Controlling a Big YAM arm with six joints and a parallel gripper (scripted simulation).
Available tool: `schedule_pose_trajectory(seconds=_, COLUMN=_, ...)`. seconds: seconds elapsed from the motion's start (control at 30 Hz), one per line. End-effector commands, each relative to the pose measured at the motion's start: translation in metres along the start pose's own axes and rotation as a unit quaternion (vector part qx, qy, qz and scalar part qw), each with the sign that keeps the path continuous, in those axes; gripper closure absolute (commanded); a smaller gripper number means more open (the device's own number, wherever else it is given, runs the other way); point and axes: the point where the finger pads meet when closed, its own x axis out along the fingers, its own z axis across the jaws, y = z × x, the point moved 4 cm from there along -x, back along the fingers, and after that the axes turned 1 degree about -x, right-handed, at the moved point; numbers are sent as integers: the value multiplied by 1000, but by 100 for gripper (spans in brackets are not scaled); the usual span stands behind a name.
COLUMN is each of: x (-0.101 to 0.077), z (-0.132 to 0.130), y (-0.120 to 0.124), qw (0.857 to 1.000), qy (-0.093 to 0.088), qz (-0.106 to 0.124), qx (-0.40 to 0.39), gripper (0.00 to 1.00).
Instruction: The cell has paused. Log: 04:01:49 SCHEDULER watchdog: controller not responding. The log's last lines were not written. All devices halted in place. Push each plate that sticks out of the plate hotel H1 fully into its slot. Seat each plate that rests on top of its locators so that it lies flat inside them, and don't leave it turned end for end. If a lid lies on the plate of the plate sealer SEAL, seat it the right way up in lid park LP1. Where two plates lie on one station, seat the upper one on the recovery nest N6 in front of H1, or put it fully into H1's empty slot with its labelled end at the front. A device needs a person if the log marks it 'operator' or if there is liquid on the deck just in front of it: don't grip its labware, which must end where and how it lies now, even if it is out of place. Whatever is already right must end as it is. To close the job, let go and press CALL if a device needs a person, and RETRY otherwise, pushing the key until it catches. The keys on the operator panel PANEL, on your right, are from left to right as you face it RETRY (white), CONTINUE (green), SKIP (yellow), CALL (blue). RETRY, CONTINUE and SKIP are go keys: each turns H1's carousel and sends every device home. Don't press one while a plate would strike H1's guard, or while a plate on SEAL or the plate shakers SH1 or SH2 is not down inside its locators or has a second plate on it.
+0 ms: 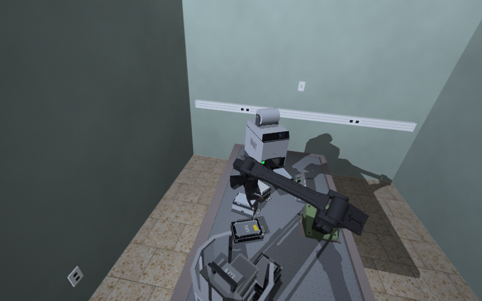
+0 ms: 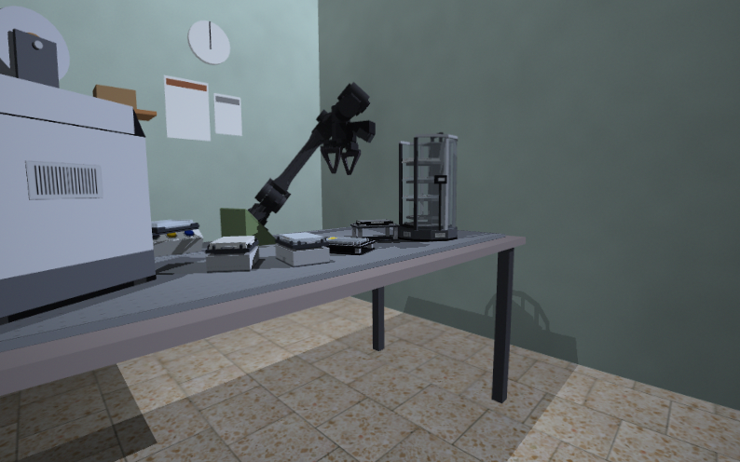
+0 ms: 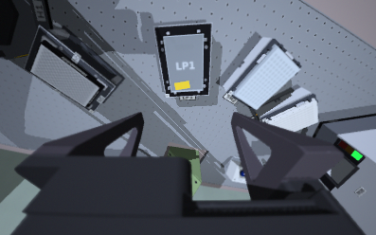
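empty lid park lp1 point(image 3: 184, 62), yellow-marked, beside two white plates point(image 3: 266, 76)

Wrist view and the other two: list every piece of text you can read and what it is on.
"LP1": white letters on the grey lid park, wrist view.
Small tag below the lid park: too small to read.
Label on the plate hotel, top view: blurred, unreadable.
Sealer display: unreadable.
Wall posters: no legible text.

Round wall clock point(image 2: 208, 41), two posters point(image 2: 187, 107), perhaps a wooden shelf point(image 2: 123, 98), tiled floor point(image 2: 327, 413)
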Motion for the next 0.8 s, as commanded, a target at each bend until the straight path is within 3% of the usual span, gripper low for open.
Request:
schedule_pose_trajectory(seconds=0.0, x=-17, z=-26, y=-5, qw=997, qy=13, qz=-18, qx=70, gripper=0)
schedule_pose_trajectory(seconds=0.3, x=-18, z=-55, y=4, qw=976, qy=12, qz=-21, qx=217, gripper=0)
schedule_pose_trajectory(seconds=0.4, x=-14, z=-55, y=2, qw=973, qy=11, qz=-16, qx=229, gripper=0)
schedule_pose_trajectory(seconds=0.77, x=-18, z=-94, y=18, qw=974, qy=12, qz=-20, qx=224, gripper=0)
